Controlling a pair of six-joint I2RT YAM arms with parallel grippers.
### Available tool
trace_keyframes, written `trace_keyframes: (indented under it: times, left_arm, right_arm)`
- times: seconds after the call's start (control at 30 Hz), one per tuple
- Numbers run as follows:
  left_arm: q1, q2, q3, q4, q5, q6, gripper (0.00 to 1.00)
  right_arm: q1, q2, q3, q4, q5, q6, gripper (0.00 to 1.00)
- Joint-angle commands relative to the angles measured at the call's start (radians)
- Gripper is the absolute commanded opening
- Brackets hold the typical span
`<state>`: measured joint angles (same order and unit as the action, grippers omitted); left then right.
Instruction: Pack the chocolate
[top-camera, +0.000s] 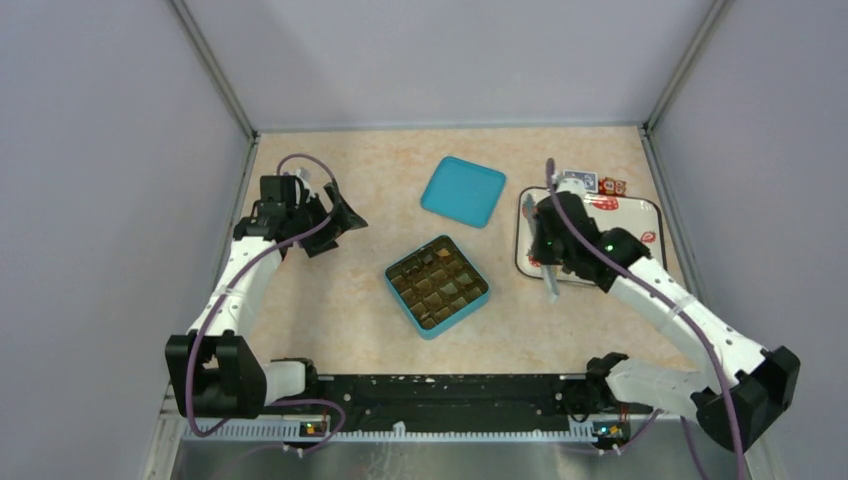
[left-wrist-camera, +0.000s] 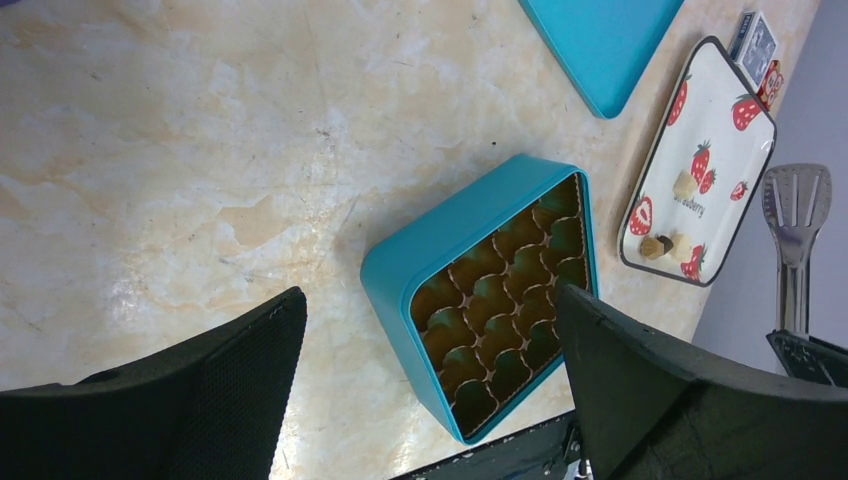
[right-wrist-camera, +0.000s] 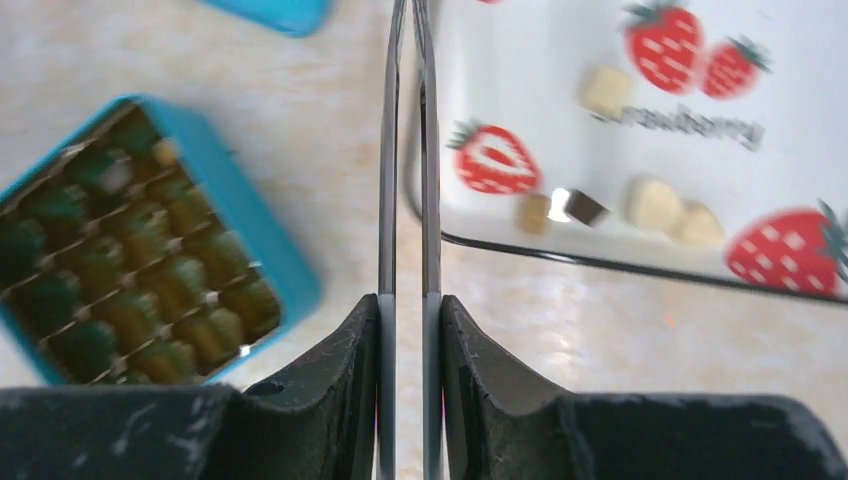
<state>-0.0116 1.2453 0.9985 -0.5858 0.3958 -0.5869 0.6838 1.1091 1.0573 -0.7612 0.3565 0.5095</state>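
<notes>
**Chocolates waiting on the tray**

The tongs (right-wrist-camera: 429, 200) are squeezed almost shut, with just a thin gap between the two metal arms. Their tips run off the top of the right wrist view, so I cannot tell if they hold a piece. The right gripper (right-wrist-camera: 408, 312) pinches them tight.

Just past the tongs sits the strawberry tray (right-wrist-camera: 560, 120). The chocolate (right-wrist-camera: 655, 203) lies on it, a few little tan, cream and brown bits near the front edge.

Further left is the blue box (left-wrist-camera: 450, 235), open, with its lid (top-camera: 462, 191) lying apart. All but a couple of the cups inside look empty from the left side (the other views are too blurry to be sure). So I think most of the packing is left to do.

The left gripper (left-wrist-camera: 430, 300) hangs wide open with nothing in it.
</notes>
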Motion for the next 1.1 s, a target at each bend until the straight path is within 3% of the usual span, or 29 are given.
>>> trace_keyframes:
  times: [0.0,0.17,0.3,1.07]
  left_arm:
    - [0.004,-0.003,0.007,0.038,0.025,0.017,0.98]
    - [0.005,0.017,0.019,0.039,0.044,0.013,0.98]
    - [0.005,0.021,0.021,0.04,0.042,0.012,0.98]
    - [0.005,0.032,0.01,0.056,0.028,0.019,0.98]
  right_arm:
    - [-0.176,-0.11,-0.066,-0.11,0.008,0.023,0.25]
    - [-0.32,-0.134,-0.114,-0.116,-0.069,-0.009,0.31]
    - [-0.345,-0.11,-0.13,-0.097,-0.099,-0.021,0.43]
    - [-0.354,-0.025,-0.115,-0.064,0.002,-0.049,0.44]
